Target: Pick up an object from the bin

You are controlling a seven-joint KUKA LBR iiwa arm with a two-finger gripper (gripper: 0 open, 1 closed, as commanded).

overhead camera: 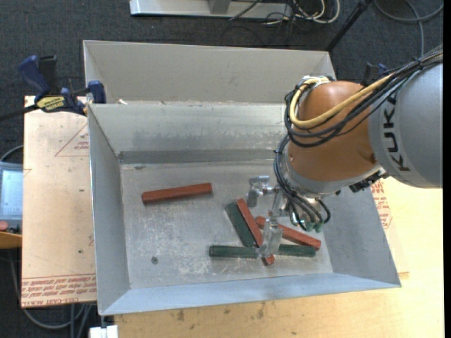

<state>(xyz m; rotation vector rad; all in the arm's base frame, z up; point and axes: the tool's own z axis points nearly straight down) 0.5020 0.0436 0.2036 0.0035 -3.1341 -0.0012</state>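
So the thing under the gripper (270, 243) is looking like a slanted red-brown stick (248, 219). It's slim and flat with squared ends, and it's running up and to the left from the tool's tip.

Counting sticks, I'm getting three red-brown ones and at least two dark green, maybe three, since the tool is hiding part of the pile.

The gripper is sitting low in the grey bin (106, 210), right where the sticks are crossing. I honestly can't tell how far open it is or whether it's got hold of anything.

- A slanted green stick (238, 225) is lying against the red one's left side.
- A level green stick (229, 252) is stretching left from the tip.
- A second red-brown stick (299, 238) is lying just right of the tool, with a green piece (303, 253) showing just below it.
- The third red-brown stick (176, 193) is lying alone, well off to the left.
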